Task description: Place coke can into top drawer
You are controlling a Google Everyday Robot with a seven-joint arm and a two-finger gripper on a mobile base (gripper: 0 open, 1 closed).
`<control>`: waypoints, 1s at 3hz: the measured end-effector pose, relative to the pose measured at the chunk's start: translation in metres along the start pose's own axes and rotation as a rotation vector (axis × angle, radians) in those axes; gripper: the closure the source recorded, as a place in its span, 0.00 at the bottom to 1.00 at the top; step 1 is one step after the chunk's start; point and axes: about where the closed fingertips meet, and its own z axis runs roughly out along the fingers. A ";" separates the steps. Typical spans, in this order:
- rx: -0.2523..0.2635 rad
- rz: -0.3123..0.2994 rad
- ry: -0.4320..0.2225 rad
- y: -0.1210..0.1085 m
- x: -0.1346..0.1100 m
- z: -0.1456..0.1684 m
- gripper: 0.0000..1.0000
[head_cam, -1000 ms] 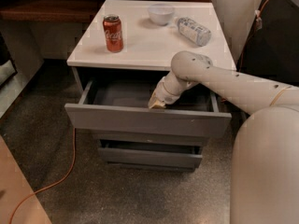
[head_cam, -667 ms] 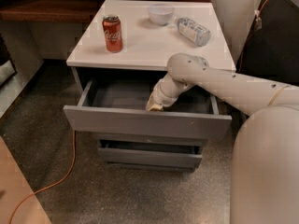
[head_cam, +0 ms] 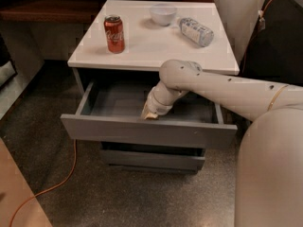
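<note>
Your end effector (head_cam: pixel 150 113) is reaching down into the open top drawer (head_cam: pixel 147 132). Its tip is sitting just behind the front panel, a little left of the middle. The end effector is shut, but you cannot tell whether it is touching the panel. The arm (head_cam: pixel 222 86) is coming in from the right, crossing over the drawer's right half just under the front edge of the bench (head_cam: pixel 147 48). The coke can (head_cam: pixel 114 34) is standing upright on the bench near its left edge, well apart from the end effector. A white bowl (head_cam: pixel 163 14) is sitting at the back, and a clear bottle (head_cam: pixel 196 31) is lying on its side just right of it. An orange cable (head_cam: pixel 71 167) is trailing across the floor on the left.
</note>
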 end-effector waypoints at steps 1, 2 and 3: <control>-0.014 -0.019 0.004 0.018 -0.007 0.002 1.00; -0.030 -0.043 -0.004 0.044 -0.014 -0.002 1.00; -0.040 -0.069 -0.013 0.073 -0.022 -0.009 1.00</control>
